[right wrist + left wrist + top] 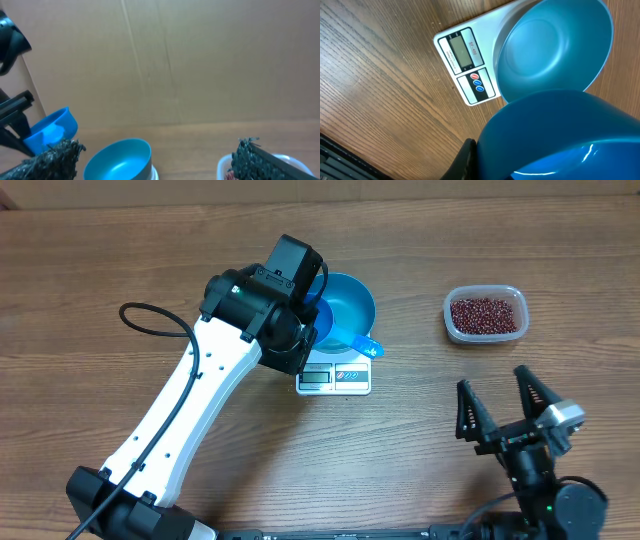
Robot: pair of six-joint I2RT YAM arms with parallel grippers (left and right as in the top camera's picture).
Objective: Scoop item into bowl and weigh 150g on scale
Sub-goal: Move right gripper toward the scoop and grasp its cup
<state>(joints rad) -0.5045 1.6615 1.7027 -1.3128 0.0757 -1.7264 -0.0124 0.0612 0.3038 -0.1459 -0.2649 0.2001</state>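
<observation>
The glossy blue bowl [350, 300] [552, 45] [120, 160] stands on the white scale [333, 378] [465, 60] at mid-table, and no beans show in it. My left gripper [320, 325] hangs over the bowl's near rim, shut on a small blue scoop [345, 338] [560, 135] [50, 130]. One black finger [465, 162] presses against the scoop's side. The scoop's handle points right, over the scale. The maroon beans [485, 313] lie in a clear plastic tub [449, 320] [223, 167] at the right. My right gripper [508, 415] [157, 147] stands open near the front right, holding nothing.
The left arm's white link [190, 405] slants from the front left corner up to the scale, with a black cable [150, 315] looping beside it. A brown cardboard wall [175, 60] stands behind the table. Bare wood lies between the scale and the tub.
</observation>
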